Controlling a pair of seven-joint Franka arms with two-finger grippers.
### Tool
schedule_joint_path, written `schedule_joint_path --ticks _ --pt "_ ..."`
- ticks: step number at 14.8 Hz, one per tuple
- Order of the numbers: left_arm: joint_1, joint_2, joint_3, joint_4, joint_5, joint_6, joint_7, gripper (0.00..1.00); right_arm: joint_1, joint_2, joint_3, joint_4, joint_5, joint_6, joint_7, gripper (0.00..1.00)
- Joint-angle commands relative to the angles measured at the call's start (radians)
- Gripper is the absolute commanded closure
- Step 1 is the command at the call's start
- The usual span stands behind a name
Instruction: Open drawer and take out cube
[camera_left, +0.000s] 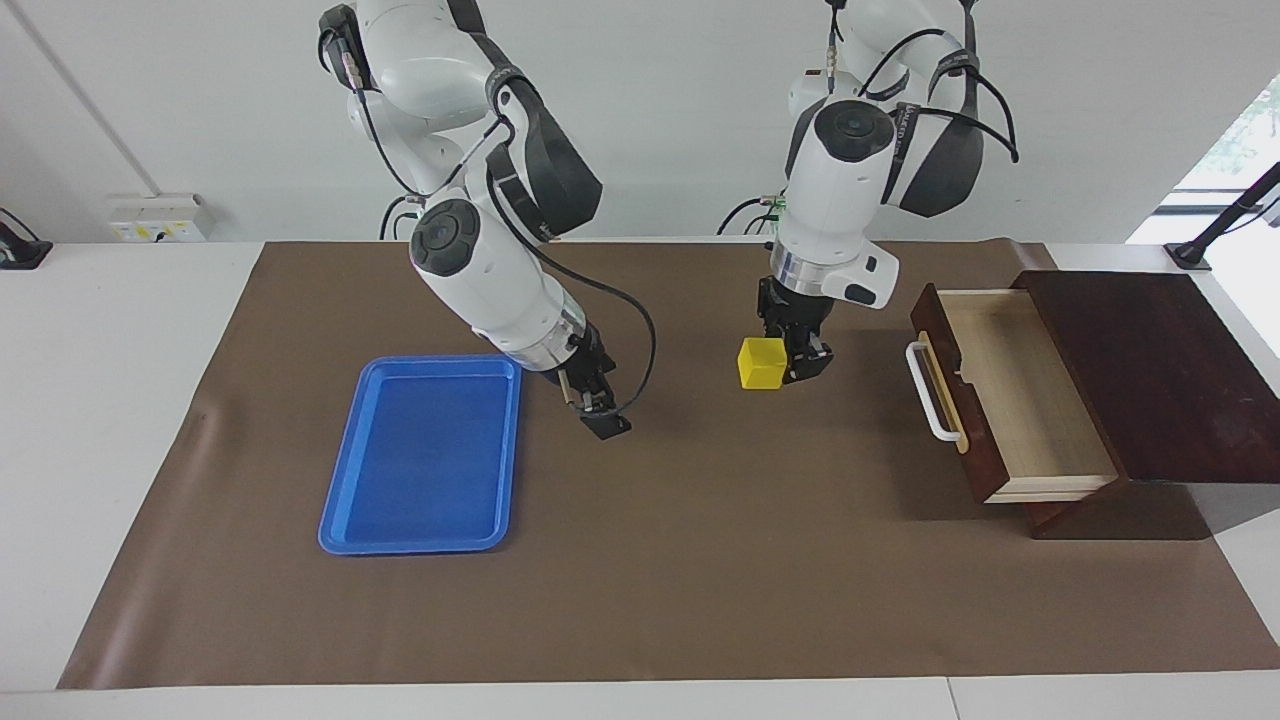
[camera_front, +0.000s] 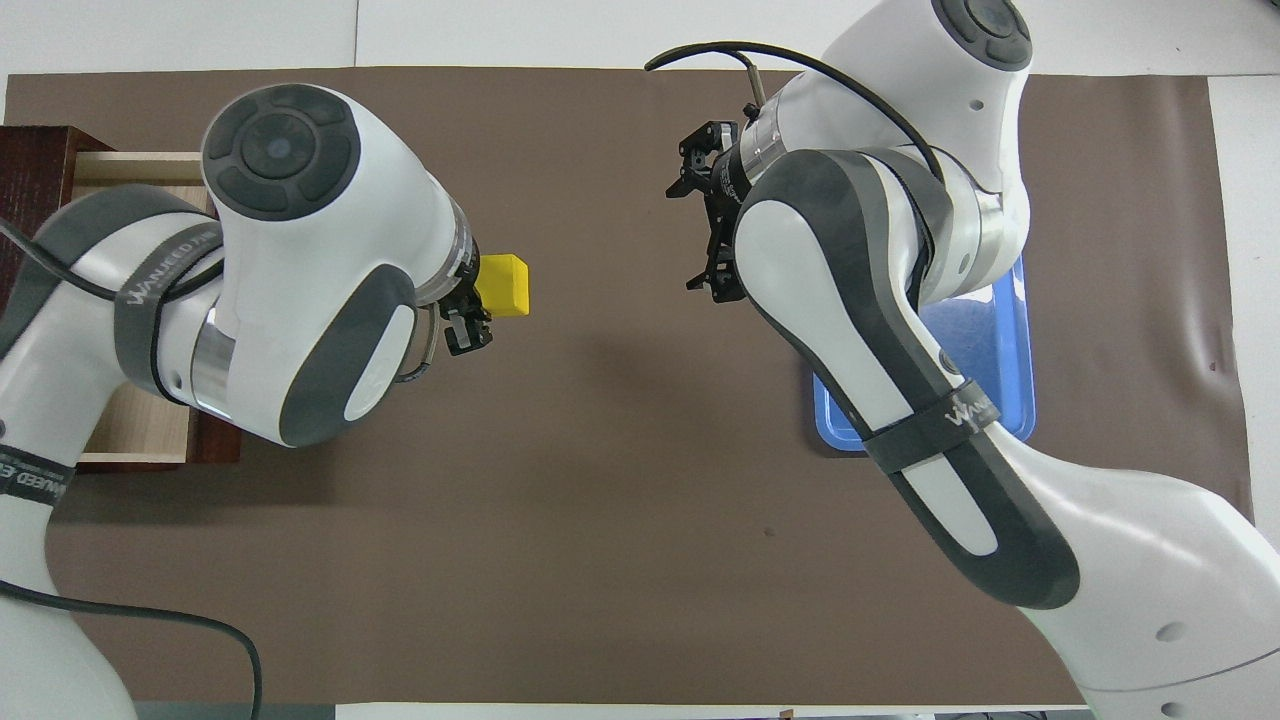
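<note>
— Over the brown mat, mid-table: what does the left gripper (camera_left: 790, 362) carry?

— It is clamped on the yellow cube (camera_left: 761, 363), which hangs clear of the mat (camera_left: 700, 560) between the drawer and the blue tray. In the overhead view the cube (camera_front: 503, 285) juts out past the gripper (camera_front: 470, 310), one finger (camera_front: 466, 335) showing beside it.

— And the drawer?

— The drawer (camera_left: 1010, 395) stands pulled open from the dark wooden box (camera_left: 1150, 375) at the left arm's end of the table, its pale interior bare, its white bar handle (camera_left: 930, 393) facing the middle of the mat. The cube is out of it and well apart from it.

— Where is the right gripper?

— The right gripper (camera_left: 598, 405) hangs just beside the blue tray (camera_left: 425, 455), over the mat. Overhead, its fingers (camera_front: 690, 175) stand spread apart and hold nothing (camera_front: 705, 225).

— Any writing to read?

— Black straps on both arms bear white lettering. On the left arm's strap (camera_front: 165, 290) it seems to read "WANJEED", and the same mark shows on the right arm's strap (camera_front: 965, 410). Another strap near the left arm's base (camera_front: 35, 478) carries like lettering, cut off at the picture's edge.
</note>
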Motion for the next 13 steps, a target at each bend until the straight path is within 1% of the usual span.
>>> schedule_joint_path --ticks 1,3,5,6,11,13 --pt "-0.027 -0.001 0.019 -0.015 -0.014 0.052 -0.052 1.00 0.031 0.015 -0.001 0.041 0.020 -0.003 -0.015 0.00" --pt "-0.026 -0.001 0.019 -0.017 -0.014 0.056 -0.060 1.00 0.049 0.007 -0.001 -0.008 0.023 0.017 -0.006 0.00" --pt "-0.026 0.001 0.019 -0.017 -0.014 0.056 -0.062 1.00 0.037 -0.005 -0.003 -0.040 0.084 0.017 -0.005 0.00" --pt "-0.026 -0.001 0.019 -0.020 -0.014 0.056 -0.060 1.00 0.035 -0.010 -0.003 -0.048 0.095 0.017 -0.005 0.00" --pt "-0.026 -0.001 0.019 -0.023 -0.014 0.053 -0.060 1.00 0.057 -0.010 -0.004 -0.042 0.098 0.021 0.009 0.00" --pt "-0.026 -0.001 0.019 -0.025 -0.012 0.053 -0.060 1.00 0.072 -0.011 -0.004 -0.042 0.098 0.044 0.038 0.00"
